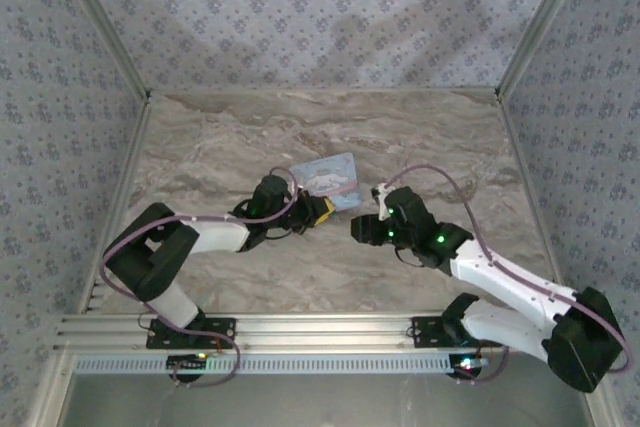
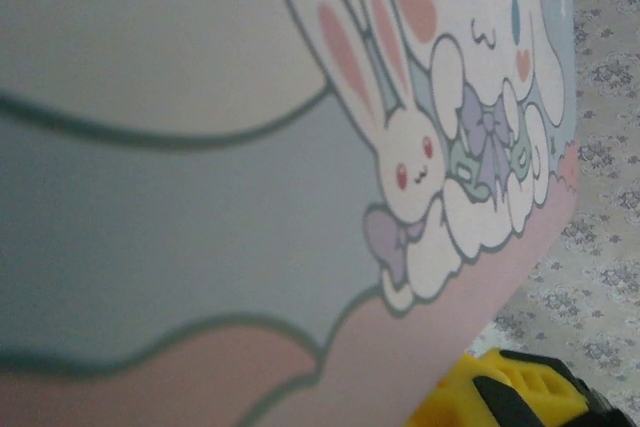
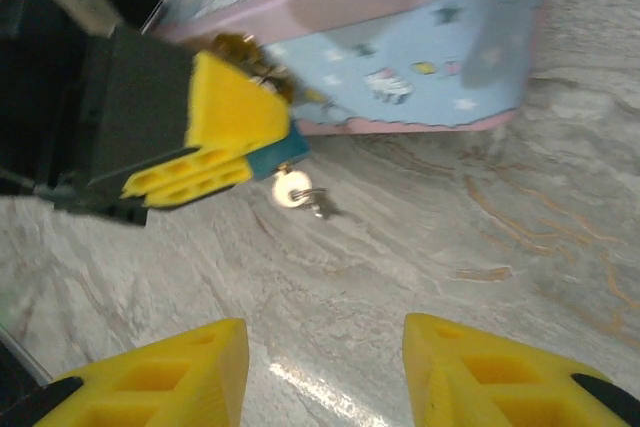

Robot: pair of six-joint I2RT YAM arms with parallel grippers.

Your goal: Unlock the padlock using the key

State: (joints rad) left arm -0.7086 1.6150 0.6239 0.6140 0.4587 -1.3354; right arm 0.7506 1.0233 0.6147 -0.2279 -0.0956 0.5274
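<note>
The left pincer (image 1: 318,210) was closed. In the right wrist view its yellow finger (image 3: 215,137) appeared clamped over the small teal padlock (image 3: 272,159), which sat against the lower edge of the pastel blue-and-pink cartoon-printed box (image 3: 430,67) on the grey marbled bench (image 3: 450,247). How the lock joined the box was hidden.

Just below the padlock, left of centre in that frame, hung the small silver key (image 3: 293,190). It looked seated in the lock. Its round head was nearest the body, and its long axis slanted toward the lower right.

The right pincer (image 3: 325,372) was spread apart and held nothing. The key lay straight ahead of it, toward the top of the frame, with bare bench between. This was clearly the nearer free arm.

Room was open below and to the right of the key. The yellow finger crowded it from the upper left, and the box edge stood close behind, so an approach would likely need to stay low and centred.
</note>
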